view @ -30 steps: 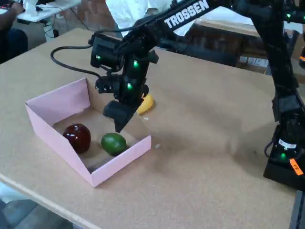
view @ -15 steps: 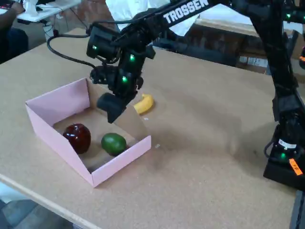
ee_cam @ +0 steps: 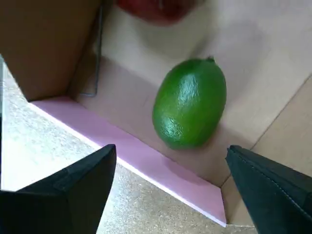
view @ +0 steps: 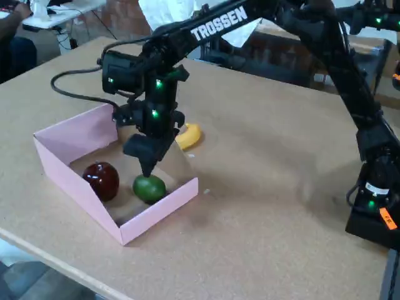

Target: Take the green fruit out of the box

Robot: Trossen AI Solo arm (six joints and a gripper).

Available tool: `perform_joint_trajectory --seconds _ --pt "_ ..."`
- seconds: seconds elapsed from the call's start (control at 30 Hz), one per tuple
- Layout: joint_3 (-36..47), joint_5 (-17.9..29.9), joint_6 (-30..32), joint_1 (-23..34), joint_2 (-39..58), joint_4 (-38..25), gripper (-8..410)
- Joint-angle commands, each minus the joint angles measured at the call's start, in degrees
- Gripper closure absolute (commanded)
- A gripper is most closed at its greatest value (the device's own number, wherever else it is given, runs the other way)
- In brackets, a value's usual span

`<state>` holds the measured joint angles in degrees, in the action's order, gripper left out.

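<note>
Wrist view: glossy oval green fruit point(ee_cam: 190, 103) in cardboard box point(ee_cam: 146, 161) (pink-walled); claw point(ee_cam: 170, 195) spread wide.

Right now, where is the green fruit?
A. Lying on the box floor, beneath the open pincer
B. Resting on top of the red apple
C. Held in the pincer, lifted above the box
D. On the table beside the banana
A: the green fruit lies on the floor of the box, apart from the red apple, with the pincer open just above it.
</note>
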<state>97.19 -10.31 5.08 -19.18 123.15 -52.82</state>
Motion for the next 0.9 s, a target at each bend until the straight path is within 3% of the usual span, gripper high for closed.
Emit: perform_joint_trajectory --seconds 0.0,0.5,0.87 --pt "-0.13 -0.39 0.81 -0.02 0.31 1.03 77" --pt "-0.15 -1.64 1.31 -0.42 2.84 2.16 76" --pt "-0.24 0.83 2.29 -0.33 3.80 2.51 76"
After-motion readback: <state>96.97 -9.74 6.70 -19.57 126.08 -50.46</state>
